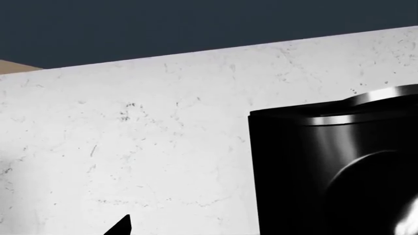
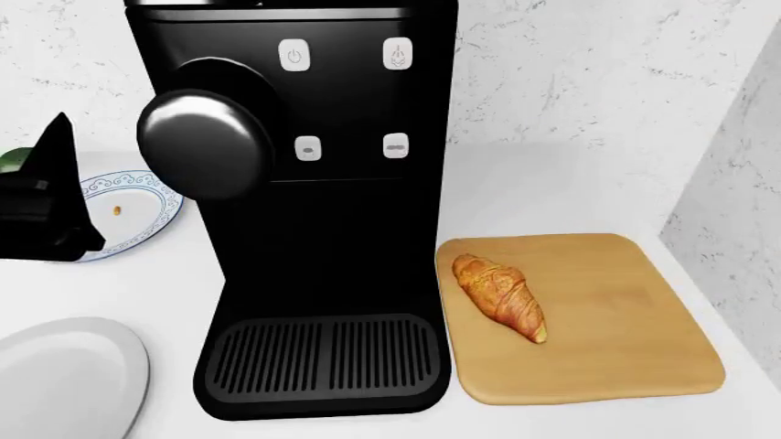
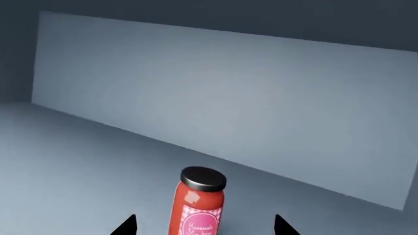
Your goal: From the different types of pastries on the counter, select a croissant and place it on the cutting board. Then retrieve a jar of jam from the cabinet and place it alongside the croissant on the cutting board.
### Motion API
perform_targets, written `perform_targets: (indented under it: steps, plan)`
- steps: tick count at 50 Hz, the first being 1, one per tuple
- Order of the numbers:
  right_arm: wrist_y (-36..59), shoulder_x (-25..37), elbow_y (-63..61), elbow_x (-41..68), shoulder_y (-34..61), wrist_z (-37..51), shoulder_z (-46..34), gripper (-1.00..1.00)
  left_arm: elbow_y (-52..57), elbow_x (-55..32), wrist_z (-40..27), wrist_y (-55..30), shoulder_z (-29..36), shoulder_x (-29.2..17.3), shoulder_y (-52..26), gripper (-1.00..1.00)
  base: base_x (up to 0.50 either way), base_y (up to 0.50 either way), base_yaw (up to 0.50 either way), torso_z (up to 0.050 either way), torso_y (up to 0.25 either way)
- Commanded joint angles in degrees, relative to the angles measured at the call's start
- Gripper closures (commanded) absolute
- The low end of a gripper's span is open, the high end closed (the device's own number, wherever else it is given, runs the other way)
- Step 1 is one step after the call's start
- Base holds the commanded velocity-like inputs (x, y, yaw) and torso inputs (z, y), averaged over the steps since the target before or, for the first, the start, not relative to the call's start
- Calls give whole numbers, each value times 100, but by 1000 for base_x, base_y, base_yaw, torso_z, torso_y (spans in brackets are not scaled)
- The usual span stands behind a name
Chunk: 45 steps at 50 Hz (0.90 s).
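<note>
Right claw (image 3: 203, 226): only two dark fingertips show at the edge of right wrist view, spread wide, released, w/ the jar of jam (image 3: 197, 205) standing upright between them, not touched. Jar is red, dark lid, pink checked label w/ white script, too small to read for sure. It sits on the grey cabinet shelf (image 3: 72, 161), plain back wall behind.

Head view, near to far: grey-white plate (image 2: 61, 380) at near left of bench (image 2: 159, 283); black coffee machine (image 2: 320, 210) centre, four small icon buttons, no brand visible; cutting board (image 2: 610, 311) just right of it, croissant (image 2: 500, 297) lying on board's left half. Blue-rimmed plate (image 2: 134, 206) further back left.

Left claw (image 2: 49, 206): dark shape at left edge; open or clenched, can't tell.
</note>
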Motion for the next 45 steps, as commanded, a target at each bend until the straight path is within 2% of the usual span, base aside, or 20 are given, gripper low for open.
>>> perform_targets:
  steps: [1, 13, 31, 45]
  plan:
    - [238, -140, 82, -540, -119, -242, 300, -100, 2, 23, -23, 4, 115, -10, -60, -100, 0, 0, 0, 0, 0]
    - [52, -254, 212, -534, -386, 7, 683, -100, 11, 23, -44, 9, 166, -22, -76, -100, 0, 0, 0, 0, 0]
    - [-658, -446, 1007, -711, -450, -22, 465, -100, 26, 239, 101, 1, 137, 25, 80, -100, 0, 0, 0, 0, 0]
    - [-887, -656, 1350, -583, -545, 5, 657, -100, -4, 314, 165, 26, 95, 50, 151, -100, 0, 0, 0, 0, 0]
